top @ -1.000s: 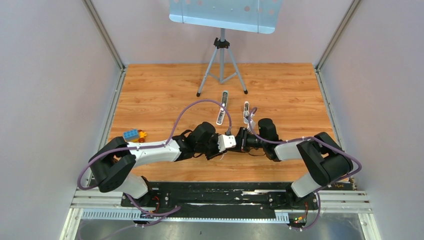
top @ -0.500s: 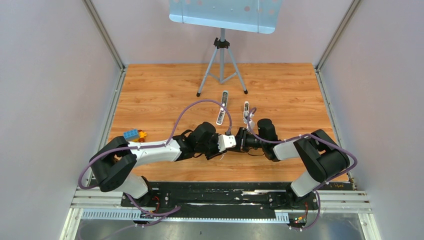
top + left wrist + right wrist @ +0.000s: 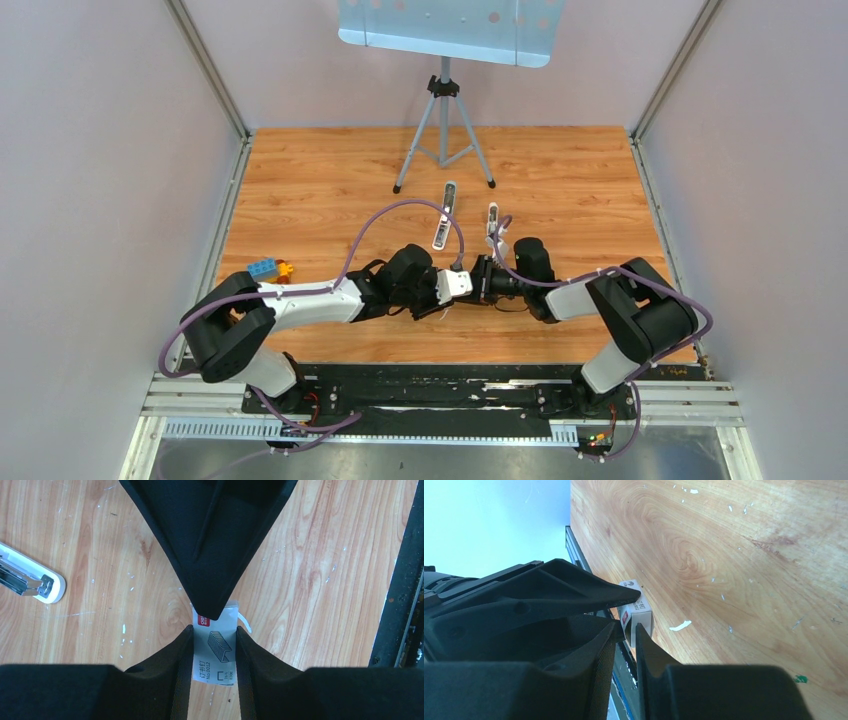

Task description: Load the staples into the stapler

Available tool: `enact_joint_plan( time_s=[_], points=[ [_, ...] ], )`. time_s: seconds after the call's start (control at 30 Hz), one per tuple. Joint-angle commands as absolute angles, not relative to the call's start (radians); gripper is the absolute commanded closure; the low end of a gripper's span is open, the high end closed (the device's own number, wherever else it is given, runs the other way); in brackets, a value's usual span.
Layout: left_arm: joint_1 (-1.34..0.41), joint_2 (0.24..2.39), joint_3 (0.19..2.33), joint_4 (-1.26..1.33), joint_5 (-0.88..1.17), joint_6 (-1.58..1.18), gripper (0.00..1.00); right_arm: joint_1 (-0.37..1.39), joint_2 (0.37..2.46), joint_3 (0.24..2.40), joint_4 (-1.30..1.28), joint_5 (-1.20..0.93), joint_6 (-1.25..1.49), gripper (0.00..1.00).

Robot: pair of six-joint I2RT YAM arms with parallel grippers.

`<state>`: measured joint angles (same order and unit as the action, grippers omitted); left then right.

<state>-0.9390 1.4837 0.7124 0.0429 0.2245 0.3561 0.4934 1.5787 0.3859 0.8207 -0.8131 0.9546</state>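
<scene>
Overhead view, two close wrist views (shared carton (image 3: 214,650)).

A robotics lab test cell: plain pale walls (image 3: 100,200) on aluminium framing enclose a wood-grain worktop (image 3: 560,180), two arms are bolted to a black base rail (image 3: 440,385) at its near edge, and a tripod (image 3: 443,130) carries a light panel (image 3: 445,30) at the back.

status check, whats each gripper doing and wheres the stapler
Left gripper clamped on white staple carton. Right gripper at carton's end, grip unclear. Stapler open on table, untouched. Loose staples not visible.
</scene>
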Motion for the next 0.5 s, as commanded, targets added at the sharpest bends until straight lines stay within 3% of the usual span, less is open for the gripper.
enact_joint_plan(
  time_s=[0.0, 0.47],
  points=[
    [-0.940, 1.478, 0.754, 0.093, 0.243, 0.364, 0.66, 0.516, 1.606, 0.387, 0.858, -0.847, 0.967, 0.76],
    [-0.940, 1.496, 0.774, 0.107, 0.252, 0.356, 0.65, 0.540, 1.646, 0.389, 0.893, -0.851, 0.982, 0.76]
  ],
)
